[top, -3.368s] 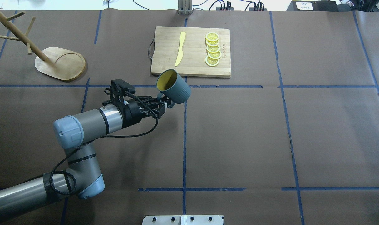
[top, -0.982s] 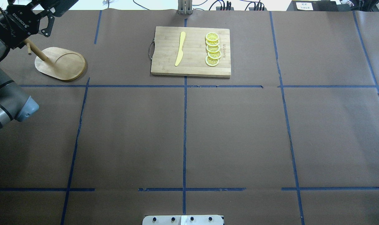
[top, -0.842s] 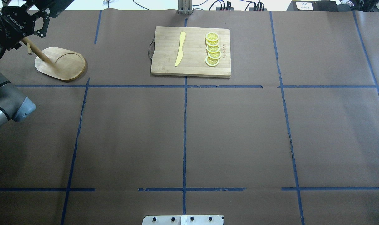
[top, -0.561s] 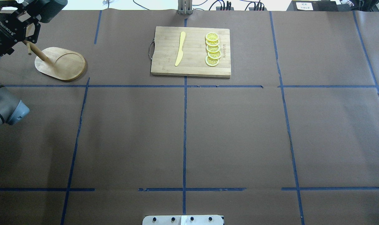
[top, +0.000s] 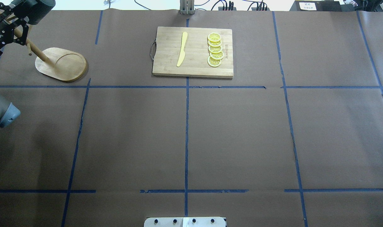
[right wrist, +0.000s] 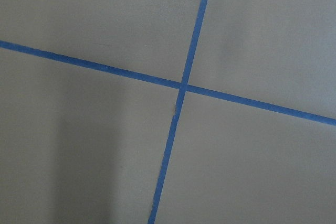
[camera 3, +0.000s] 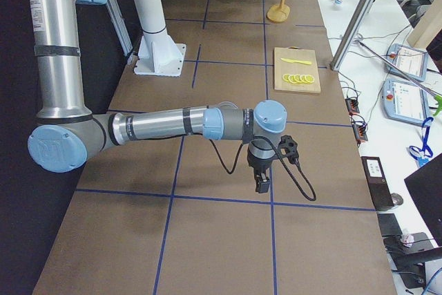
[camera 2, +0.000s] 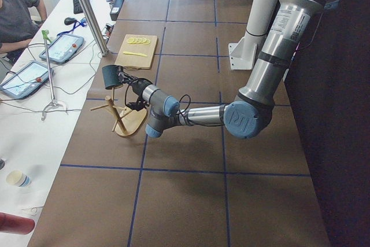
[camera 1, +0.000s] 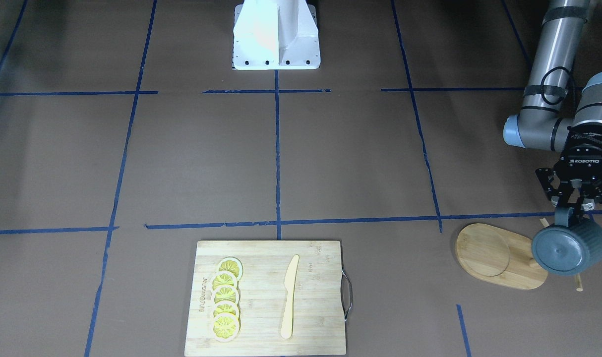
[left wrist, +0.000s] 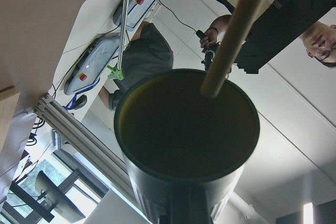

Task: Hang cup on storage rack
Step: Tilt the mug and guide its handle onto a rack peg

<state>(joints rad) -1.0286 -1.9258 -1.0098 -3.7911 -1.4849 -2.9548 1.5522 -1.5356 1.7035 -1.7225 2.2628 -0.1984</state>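
My left gripper [camera 1: 571, 210] is shut on the handle of the dark teal-grey cup [camera 1: 569, 247] and holds it in the air over the post side of the bamboo storage rack [camera 1: 499, 256]. The cup lies on its side, its bottom towards the front camera. In the left wrist view the cup's mouth [left wrist: 186, 124] faces outward and a rack peg [left wrist: 236, 30] crosses in front of it. In the overhead view the cup [top: 37, 8] is at the top left above the rack [top: 60, 64]. My right gripper [camera 3: 262, 183] points down near the table; it is empty, but I cannot tell whether it is open or shut.
A bamboo cutting board [top: 166, 50] with a metal handle holds a yellow knife [top: 182, 49] and lemon slices [top: 215, 50] at the back middle. Blue tape lines cross the brown table cover [top: 235, 132]. Operators and tablets sit beyond the far edge [camera 2: 34, 56].
My left arm has carried the cup from mid-table to the back left, up to the rack. Over the last second it kept shifting left along the rack's pegs.
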